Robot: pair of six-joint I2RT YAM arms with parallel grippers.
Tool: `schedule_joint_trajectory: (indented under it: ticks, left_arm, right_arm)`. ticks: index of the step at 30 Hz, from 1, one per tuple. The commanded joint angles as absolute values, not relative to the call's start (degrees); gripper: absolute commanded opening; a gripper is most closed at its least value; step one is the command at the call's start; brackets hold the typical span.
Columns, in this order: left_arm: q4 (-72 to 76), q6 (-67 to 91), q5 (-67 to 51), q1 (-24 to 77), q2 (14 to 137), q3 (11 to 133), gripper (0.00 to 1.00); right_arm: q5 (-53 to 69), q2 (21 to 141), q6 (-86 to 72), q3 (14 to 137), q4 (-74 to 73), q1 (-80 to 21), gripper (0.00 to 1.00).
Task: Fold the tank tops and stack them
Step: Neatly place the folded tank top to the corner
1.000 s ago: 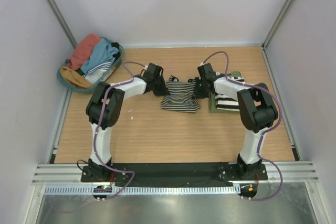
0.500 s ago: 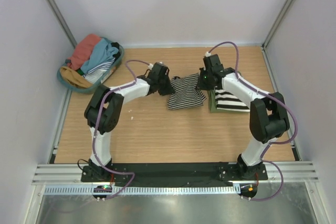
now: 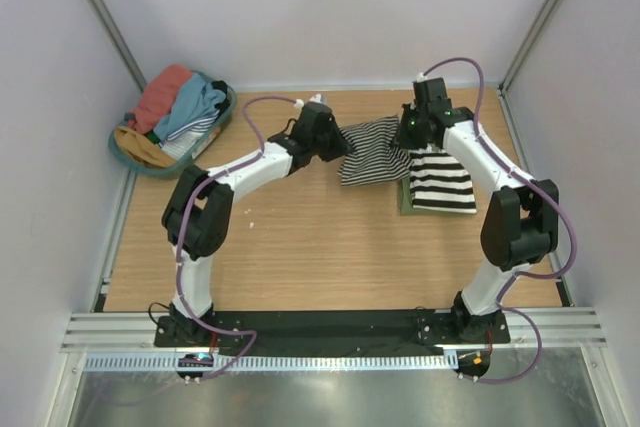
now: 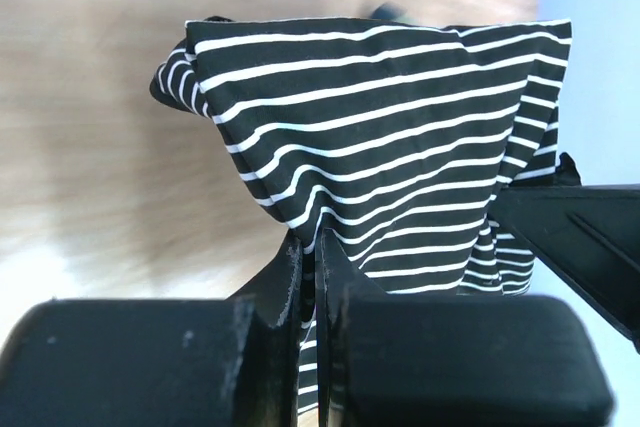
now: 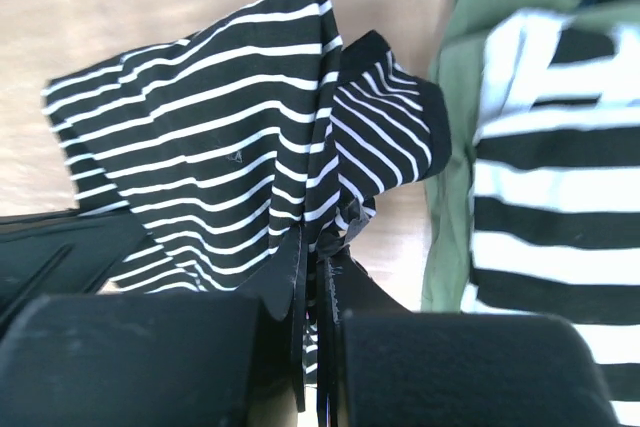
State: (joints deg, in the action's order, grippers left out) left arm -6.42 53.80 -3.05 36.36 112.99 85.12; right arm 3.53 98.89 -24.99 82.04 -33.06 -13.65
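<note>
Jaws of the left gripper (image 3: 335, 141) and right gripper (image 3: 407, 135) are pinched shut on a thin-striped tank top (image 3: 375, 162), held stretched over the table (image 3: 300, 247) just beside a folded pile (image 3: 440, 184) of seemingly two, while several more tank tops (image 3: 180, 107) are left heaped in the basket (image 3: 232, 99).

Basket (image 3: 232, 102) left; top (image 3: 375, 152) centre; stack (image 3: 442, 183) right.

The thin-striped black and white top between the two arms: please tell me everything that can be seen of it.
The thin-striped top is soft black cloth with narrow white stripes. It is creased and stretched between the left pincer and the right pincer, each shut on one side of it. The rest sags toward the wooden table, beside the folded stack at the right.
</note>
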Motion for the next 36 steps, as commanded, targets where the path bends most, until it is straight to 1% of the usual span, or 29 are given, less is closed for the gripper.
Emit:
schedule_joint_trajectory:
  ticks: [1,5,10,14,20,23,26,28,29,30,31,32,33,35,36]
  left_arm:
    - [-2.73,54.49,-3.25,37.0,114.6,90.96,0.0]
    - [-0.79,54.49,-2.29,38.67,116.71,94.65,0.0]
    - [-0.27,58.43,-5.36,41.57,122.07,101.68,0.0]
    - [1.76,59.85,-4.66,46.48,124.62,105.89,0.0]
    - [0.44,61.87,-4.48,50.09,132.52,114.59,0.0]
    - [0.18,63.28,-5.88,51.32,135.95,116.54,0.0]
    - [0.18,63.63,-5.81,51.94,136.58,116.19,0.0]
    - [-1.14,63.02,-5.1,52.47,136.15,114.7,0.0]
    - [-1.23,62.84,-4.49,52.64,135.97,113.57,0.0]
    - [-1.23,62.75,-4.48,52.73,135.62,113.12,0.0]
    - [-1.23,62.49,-4.48,52.73,135.62,112.68,0.01]
    - [-1.14,62.32,-4.48,52.73,135.44,112.15,0.03]
    - [-1.14,62.31,-4.22,52.73,135.27,111.1,0.17]
    - [-1.84,61.97,-3.43,52.73,134.65,109.78,0.42]
    - [-2.37,61.53,-2.04,52.82,133.52,109.25,0.64]
  right_arm:
    - [6.59,98.44,-23.82,87.62,-34.01,-10.82,0.01]
    - [7.21,97.65,-23.03,89.56,-36.12,-8.0,0.01]
    - [8.0,94.14,-23.38,88.69,-38.67,-2.56,0.01]
    - [8.44,90.27,-22.16,84.82,-39.55,2.36,0.01]
    - [3.61,87.36,-20.83,79.12,-41.66,8.86,0.01]
    - [1.94,87.71,-21.18,75.43,-41.75,11.41,0.01]
    - [0.27,87.01,-21.97,70.42,-39.12,12.13,0.01]
    - [0.26,87.27,-22.58,68.65,-37.36,12.57,0.03]
    - [-1.74,87.62,-22.85,67.6,-37.01,12.74,0.04]
    - [-2.45,88.06,-23.03,67.24,-36.83,13.01,0.1]
    - [-3.33,88.68,-23.2,67.06,-36.83,13.09,0.19]
    - [-4.3,88.86,-23.55,66.8,-36.91,13.18,0.25]
    - [-5.0,88.6,-23.73,66.62,-36.74,13.18,0.37]
    - [-7.11,86.93,-24.25,66.53,-36.48,13.27,0.45]
    - [-7.47,86.31,-24.26,66.53,-36.47,13.27,0.51]
